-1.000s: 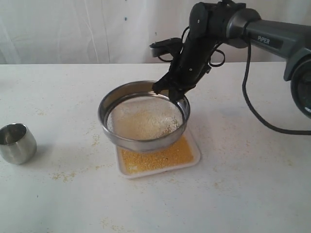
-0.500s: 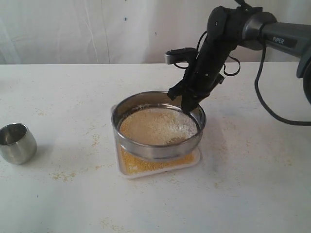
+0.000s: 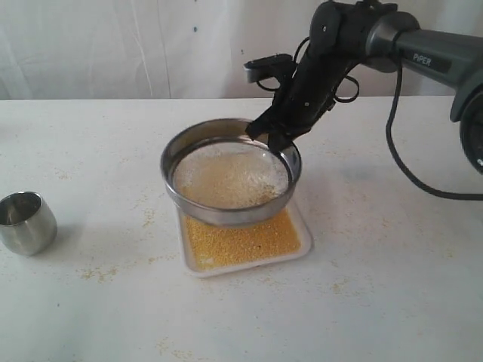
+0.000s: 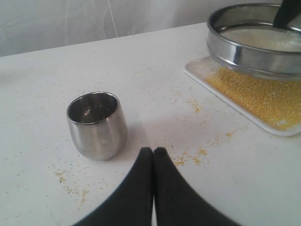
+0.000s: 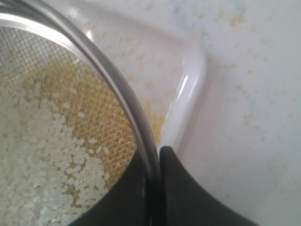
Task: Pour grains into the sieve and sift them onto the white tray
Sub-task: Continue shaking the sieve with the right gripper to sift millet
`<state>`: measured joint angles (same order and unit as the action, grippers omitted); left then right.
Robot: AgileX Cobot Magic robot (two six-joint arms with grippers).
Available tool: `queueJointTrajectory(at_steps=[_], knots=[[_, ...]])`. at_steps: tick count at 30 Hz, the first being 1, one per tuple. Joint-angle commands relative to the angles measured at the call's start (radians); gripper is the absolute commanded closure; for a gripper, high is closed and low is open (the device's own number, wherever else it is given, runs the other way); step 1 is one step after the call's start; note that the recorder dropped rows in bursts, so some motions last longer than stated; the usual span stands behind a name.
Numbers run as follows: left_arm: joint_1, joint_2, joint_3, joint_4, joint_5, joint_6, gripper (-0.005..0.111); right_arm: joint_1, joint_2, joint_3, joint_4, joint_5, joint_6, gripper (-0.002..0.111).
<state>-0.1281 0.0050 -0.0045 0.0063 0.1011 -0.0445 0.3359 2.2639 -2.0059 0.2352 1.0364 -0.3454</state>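
Note:
My right gripper (image 3: 278,138) is shut on the far right rim of the sieve (image 3: 226,215) and holds it lifted and tilted above the white tray (image 3: 306,245). One finger sits inside the steel ring and one outside. Pale grains (image 3: 226,177) lie on the mesh (image 5: 94,122). Yellow meal (image 3: 241,240) covers the tray under it. In the right wrist view the sieve's rim (image 5: 117,94) runs between my fingers, with the tray's rim (image 5: 186,101) beyond. My left gripper (image 4: 153,151) is shut and empty, low over the table beside the small steel cup (image 4: 97,125).
The steel cup (image 3: 26,222) stands upright at the table's left. Yellow specks (image 3: 102,271) are scattered on the white tabletop (image 3: 392,302) around the tray. A black cable (image 3: 400,166) hangs from the right arm over the table's right side.
The sieve has swung right and then back left and slightly up over the tray, carried by my right gripper. The grains have shifted on the mesh. The cup has not moved.

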Motion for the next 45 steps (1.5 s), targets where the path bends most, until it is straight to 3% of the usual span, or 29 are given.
queueJointTrajectory(at_steps=[1, 3, 6, 7, 9, 10, 13, 14, 16, 18, 20, 23, 25, 26, 29, 33, 35, 37, 39, 42, 43, 45], knots=[[0.0, -0.005, 0.005, -0.006, -0.003, -0.002, 0.107, -0.009, -0.017, -0.007, 0.088, 0.185, -0.012, 0.108], [0.0, -0.005, 0.005, -0.006, -0.003, -0.002, 0.107, 0.009, -0.019, 0.018, 0.08, 0.185, -0.094, 0.108], [0.0, -0.005, 0.005, -0.006, -0.003, -0.002, 0.107, 0.015, -0.009, 0.016, -0.067, -0.075, 0.013, 0.108], [0.0, -0.005, 0.005, -0.006, -0.003, -0.002, 0.107, 0.013, -0.009, 0.011, -0.104, -0.073, 0.098, 0.108], [0.0, -0.005, 0.005, -0.006, -0.003, -0.002, 0.107, 0.013, -0.012, 0.005, -0.082, 0.102, 0.157, 0.108], [0.0, -0.005, 0.005, -0.006, -0.003, -0.002, 0.107, 0.013, -0.012, 0.007, -0.059, 0.185, 0.104, 0.108], [0.0, -0.005, 0.005, -0.006, -0.003, -0.002, 0.107, 0.037, -0.005, 0.023, -0.046, 0.175, -0.157, 0.108], [0.0, -0.005, 0.005, -0.006, -0.003, -0.002, 0.107, 0.041, 0.0, 0.023, -0.101, 0.055, -0.131, 0.108], [0.0, -0.005, 0.005, -0.006, -0.003, -0.002, 0.107, 0.041, 0.0, 0.023, -0.213, -0.079, 0.113, 0.108], [0.0, -0.005, 0.005, -0.006, -0.003, -0.002, 0.107, 0.037, -0.009, 0.012, -0.171, 0.068, 0.202, 0.108], [0.0, -0.005, 0.005, -0.006, -0.003, -0.002, 0.107, 0.042, -0.014, 0.03, -0.038, 0.185, 0.031, 0.108], [0.0, -0.005, 0.005, -0.006, -0.003, -0.002, 0.107, 0.046, -0.011, 0.053, 0.032, 0.163, -0.181, 0.108], [0.0, -0.005, 0.005, -0.006, -0.003, -0.002, 0.107, 0.039, -0.007, 0.038, -0.065, -0.034, -0.041, 0.108], [0.0, -0.005, 0.005, -0.006, -0.003, -0.002, 0.107, 0.032, -0.007, 0.028, -0.091, -0.044, 0.047, 0.108], [0.0, -0.005, 0.005, -0.006, -0.003, -0.002, 0.107, 0.013, -0.014, 0.006, -0.007, 0.168, 0.046, 0.108], [0.0, -0.005, 0.005, -0.006, -0.003, -0.002, 0.107, 0.013, -0.014, 0.018, 0.055, 0.139, -0.184, 0.108], [0.0, -0.005, 0.005, -0.006, -0.003, -0.002, 0.107, 0.005, -0.011, 0.006, -0.042, -0.03, -0.046, 0.108], [0.0, -0.005, 0.005, -0.006, -0.003, -0.002, 0.107, -0.009, -0.009, -0.013, -0.056, 0.03, 0.11, 0.108], [0.0, -0.005, 0.005, -0.006, -0.003, -0.002, 0.107, -0.011, -0.013, -0.009, 0.068, 0.185, -0.027, 0.108], [0.0, -0.005, 0.005, -0.006, -0.003, -0.002, 0.107, 0.004, -0.022, 0.042, 0.152, 0.185, -0.214, 0.108], [0.0, -0.005, 0.005, -0.006, -0.003, -0.002, 0.107, 0.004, -0.02, 0.042, 0.125, 0.104, -0.227, 0.108], [0.0, -0.005, 0.005, -0.006, -0.003, -0.002, 0.107, 0.001, -0.019, 0.04, 0.022, -0.064, -0.071, 0.108]])
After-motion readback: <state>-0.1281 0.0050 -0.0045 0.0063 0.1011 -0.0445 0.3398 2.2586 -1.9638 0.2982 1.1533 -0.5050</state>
